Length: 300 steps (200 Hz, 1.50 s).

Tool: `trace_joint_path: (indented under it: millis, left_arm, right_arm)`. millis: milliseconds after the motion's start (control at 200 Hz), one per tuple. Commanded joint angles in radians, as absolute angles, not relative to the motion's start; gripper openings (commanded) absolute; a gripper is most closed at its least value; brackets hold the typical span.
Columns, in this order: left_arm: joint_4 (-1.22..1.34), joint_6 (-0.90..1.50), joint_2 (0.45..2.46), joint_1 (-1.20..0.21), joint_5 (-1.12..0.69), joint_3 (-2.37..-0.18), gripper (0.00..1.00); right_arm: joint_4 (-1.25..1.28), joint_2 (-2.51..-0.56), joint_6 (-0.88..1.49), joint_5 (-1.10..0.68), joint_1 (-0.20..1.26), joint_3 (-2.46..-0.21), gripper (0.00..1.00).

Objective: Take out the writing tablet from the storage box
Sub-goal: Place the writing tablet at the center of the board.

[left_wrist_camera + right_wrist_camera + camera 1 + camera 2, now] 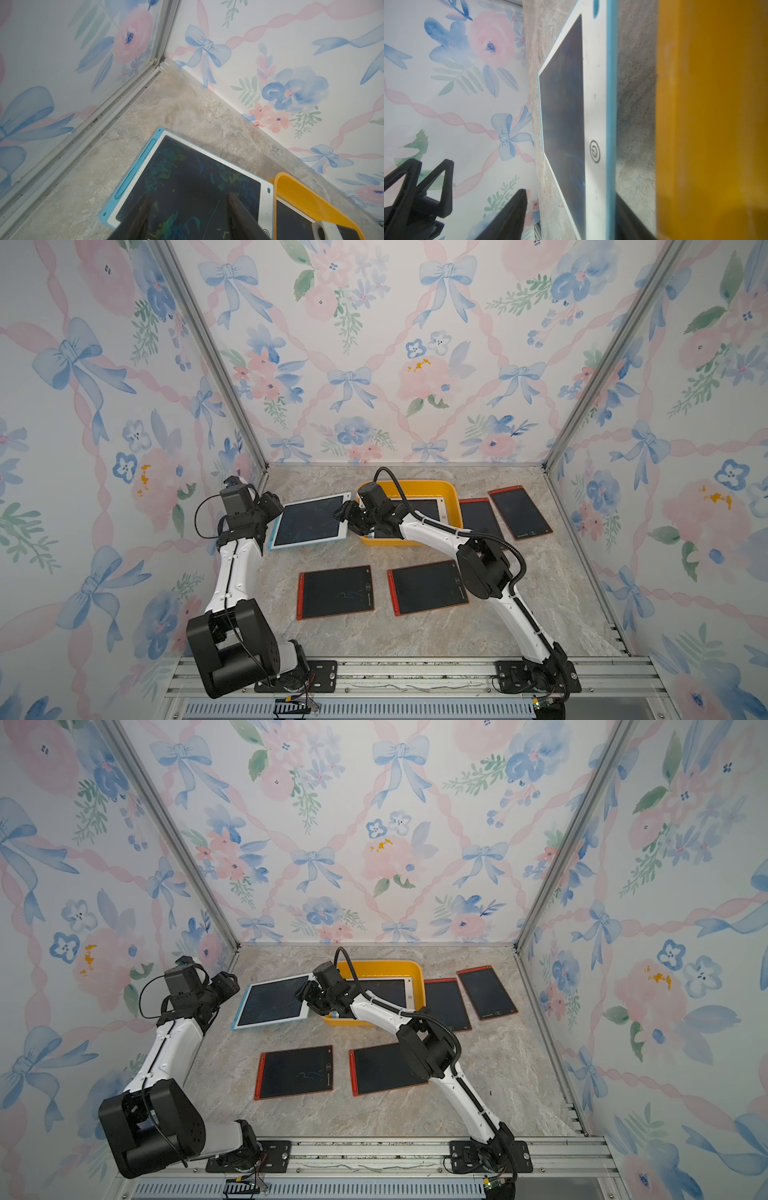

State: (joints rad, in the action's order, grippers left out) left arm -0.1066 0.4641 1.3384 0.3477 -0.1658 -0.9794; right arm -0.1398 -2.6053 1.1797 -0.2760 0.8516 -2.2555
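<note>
A blue-and-white writing tablet (309, 520) (276, 1002) is tilted, its right edge raised off the table beside the left wall of the yellow storage box (451, 493) (415, 973). My right gripper (347, 516) (571, 193) is open and straddles that right edge (596, 124), one finger well clear of the screen. Over the tablet's left part (187, 176) hovers my left gripper (278, 510) (189, 196), open with nothing in it. A second tablet (419, 508) with a pale frame lies inside the box, partly hidden by my right arm.
Two red-framed tablets (336, 592) (428, 587) lie at the front of the table. Two more (480, 516) (519, 512) lie to the right of the box. The left wall and back corner (160, 62) are close behind my left gripper.
</note>
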Motion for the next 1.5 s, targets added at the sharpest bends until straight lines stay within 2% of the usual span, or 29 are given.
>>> trace_joint_path:
  millis: [0,555,830,1015,1210,1345,1470,1495]
  left_arm:
    - [-0.110,0.468,1.350,0.351,-0.178,-0.966,0.58]
    - [-0.109,0.471,1.354,0.351,-0.180,-0.963,0.59]
    - [-0.109,0.463,1.360,0.319,-0.178,-0.968,0.59]
    - [-0.109,0.461,1.387,0.175,-0.135,-1.000,0.59]
    - [-0.110,0.476,1.459,-0.007,-0.057,-1.060,0.59]
    - [-0.110,0.475,1.523,-0.102,0.007,-1.099,0.59]
    - [-0.109,0.478,1.599,-0.152,0.033,-1.135,0.59]
    - [-0.110,0.480,1.614,-0.160,0.035,-1.143,0.59]
  right_arm:
    - [-0.241,-2.554,1.117,-0.240,0.850,-2.314,0.64]
    - [-0.366,-2.557,1.050,-0.220,0.830,-2.398,0.64]
    - [-0.424,-2.488,0.967,-0.203,0.790,-2.370,0.65]
    - [-0.446,-2.356,0.868,-0.172,0.719,-2.234,0.66]
    - [-0.492,-2.221,0.749,-0.159,0.616,-2.072,0.71]
    - [-0.569,-2.156,0.655,-0.131,0.545,-1.990,0.79]
    - [-0.713,-2.162,0.555,-0.099,0.488,-2.007,0.87]
    - [-0.727,-2.165,0.541,-0.100,0.479,-2.007,0.92]
